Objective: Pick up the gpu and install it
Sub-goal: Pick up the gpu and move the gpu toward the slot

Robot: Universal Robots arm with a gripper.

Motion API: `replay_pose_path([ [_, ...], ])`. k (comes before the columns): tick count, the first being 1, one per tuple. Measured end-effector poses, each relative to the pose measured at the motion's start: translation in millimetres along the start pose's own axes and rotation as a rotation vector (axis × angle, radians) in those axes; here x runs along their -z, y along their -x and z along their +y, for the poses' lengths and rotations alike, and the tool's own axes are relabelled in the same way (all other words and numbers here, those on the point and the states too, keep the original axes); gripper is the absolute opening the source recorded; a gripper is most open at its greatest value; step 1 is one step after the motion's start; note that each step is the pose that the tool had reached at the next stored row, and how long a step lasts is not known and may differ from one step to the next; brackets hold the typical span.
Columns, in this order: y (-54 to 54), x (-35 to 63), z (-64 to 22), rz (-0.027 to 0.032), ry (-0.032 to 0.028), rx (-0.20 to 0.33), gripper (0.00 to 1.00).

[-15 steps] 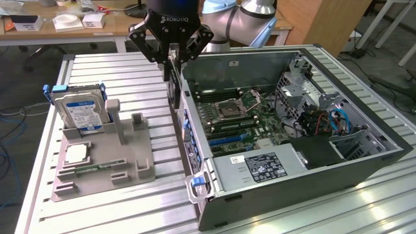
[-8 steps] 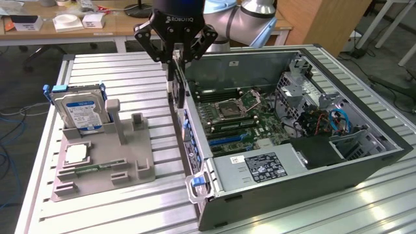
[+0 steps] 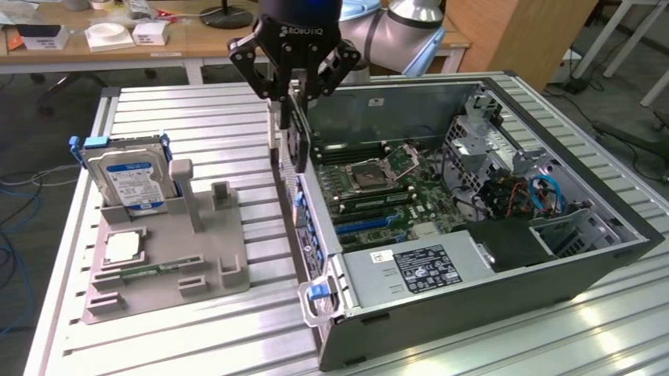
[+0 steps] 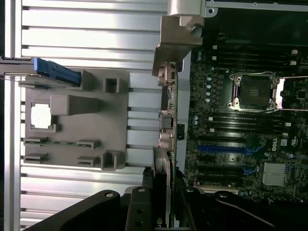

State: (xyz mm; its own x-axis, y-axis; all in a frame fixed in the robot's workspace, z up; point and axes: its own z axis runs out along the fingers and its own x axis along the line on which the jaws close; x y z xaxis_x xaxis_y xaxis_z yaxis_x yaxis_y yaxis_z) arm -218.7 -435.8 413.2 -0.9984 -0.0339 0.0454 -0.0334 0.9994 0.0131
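Grasping the gpu (image 3: 298,139) upright, the pincer (image 3: 296,92) hangs over the open case's (image 3: 471,309) edge; a motherboard (image 3: 378,197) lies inside.

Table (image 3: 199,117): under holder (image 3: 225,262) and computer case (image 3: 585,262).
Holder: beside the case, on the exterior view's left.
Hard drive (image 3: 131,178): upright in holder's far end.
Graphics card (image 3: 298,145): in gripper (image 3: 297,98), above the case's holder-side wall.

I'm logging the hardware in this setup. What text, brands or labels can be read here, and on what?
"ROBOTIQ": on the gripper.
"DELL": on the motherboard.
Hard drive label: too small to read.
Power supply label: too small to read.
The gpu held in the gripper: no readable text.
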Motion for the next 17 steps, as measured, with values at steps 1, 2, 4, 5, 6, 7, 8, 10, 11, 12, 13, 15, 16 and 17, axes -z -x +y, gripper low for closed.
replay_pose_path([
  [1, 1.6, 0.1, 0.0, 0.0007, 0.0, 0.001, 0.27],
  [2, 3.3, 0.2, -0.1, 0.0013, 0.0, 0.001, 0.27],
  [4, 6.8, 0.3, -0.2, 0.0026, 0.0, 0.002, 0.27],
  [5, 8.5, 0.4, -0.3, 0.0032, 0.0, 0.003, 0.27],
  [6, 10.3, 0.5, -0.3, 0.0038, 0.0, 0.003, 0.27],
  [7, 12.1, 0.6, -0.4, 0.0045, -0.0001, 0.004, 0.27],
  [8, 13.9, 0.6, -0.5, 0.0052, 0.0, 0.004, 0.27],
  [10, 17.6, 0.8, -0.6, 0.0066, -0.0001, 0.006, 0.27],
  [11, 19.4, 0.9, -0.7, 0.0072, -0.0001, 0.006, 0.27],
  [12, 21.2, 1.0, -0.7, 0.008, -0.0001, 0.007, 0.27],
  [13, 23.0, 1.1, -0.8, 0.0086, -0.0001, 0.007, 0.27],
  [15, 26.6, 1.2, -0.9, 0.0098, 0.0, 0.008, 0.27],
  [16, 28.6, 1.3, -0.9, 0.0105, 0.0, 0.009, 0.27],
  [17, 30.4, 1.4, -1.0, 0.0112, 0.0, 0.009, 0.27],
])
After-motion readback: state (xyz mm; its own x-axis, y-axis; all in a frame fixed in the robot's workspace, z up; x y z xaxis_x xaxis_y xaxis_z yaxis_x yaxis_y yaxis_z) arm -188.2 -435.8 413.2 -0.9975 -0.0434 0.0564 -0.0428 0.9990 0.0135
